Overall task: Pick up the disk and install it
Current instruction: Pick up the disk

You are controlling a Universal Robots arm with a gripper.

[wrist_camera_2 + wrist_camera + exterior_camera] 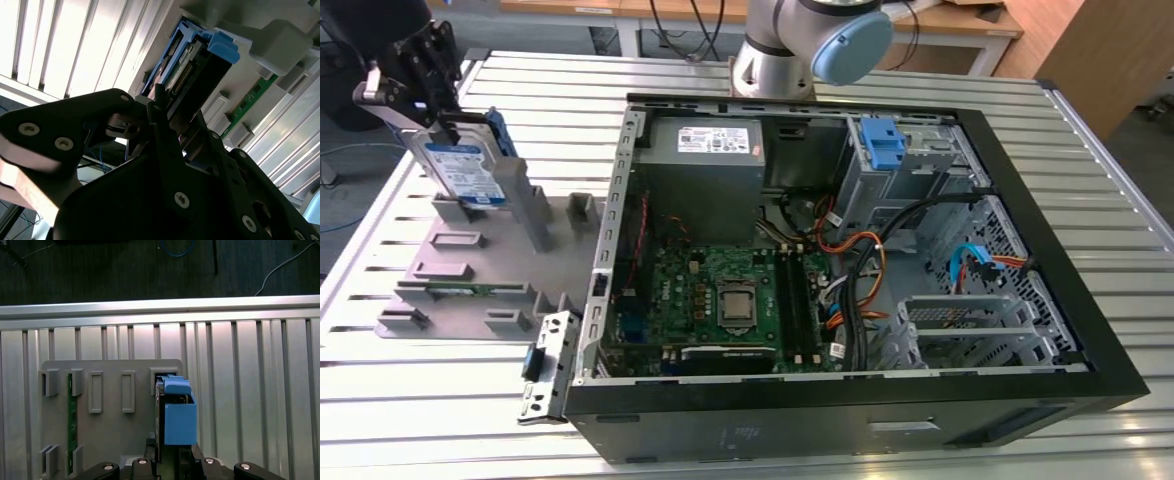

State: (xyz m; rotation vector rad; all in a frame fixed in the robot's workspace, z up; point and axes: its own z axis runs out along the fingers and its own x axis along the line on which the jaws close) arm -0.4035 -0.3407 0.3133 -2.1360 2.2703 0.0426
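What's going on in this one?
The arm's claw is closed on the top end of the disk, which stands upright at the grey holder plate on the exterior view's left. The disk's lower end sits among the holder's posts, and I can't tell if it has lifted clear. The open computer case lies beside the holder, and the disk is not yet in it.

We find the fixture plate (467, 275) at the exterior view's left on the table (427, 420), the computer case (854, 425) to its right. The disk (464, 172) stands upright at the plate's upper left, the gripper (434, 118) above it, seemingly clamped on it. In the case, the power supply (707, 140) sits above the motherboard (720, 300)
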